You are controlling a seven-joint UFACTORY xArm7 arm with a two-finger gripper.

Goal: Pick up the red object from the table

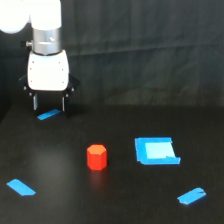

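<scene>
1. Red-orange and matte, the red object [97, 157] stands upright on the table [60, 200], untouched, with bare surface on every side, so I judge it free for a top grasp.
2. Up and toward the exterior view's left of the red object, well apart, the gripper [49, 103] hangs with its fingers spread and empty, pointing down, likely ready for the approach.
3. Toward the exterior view's right of the red object lies a blue square patch [156, 150]; blue tape strips [21, 187] are scattered farther out.
4. Behind hangs a dark curtain [150, 45].
</scene>
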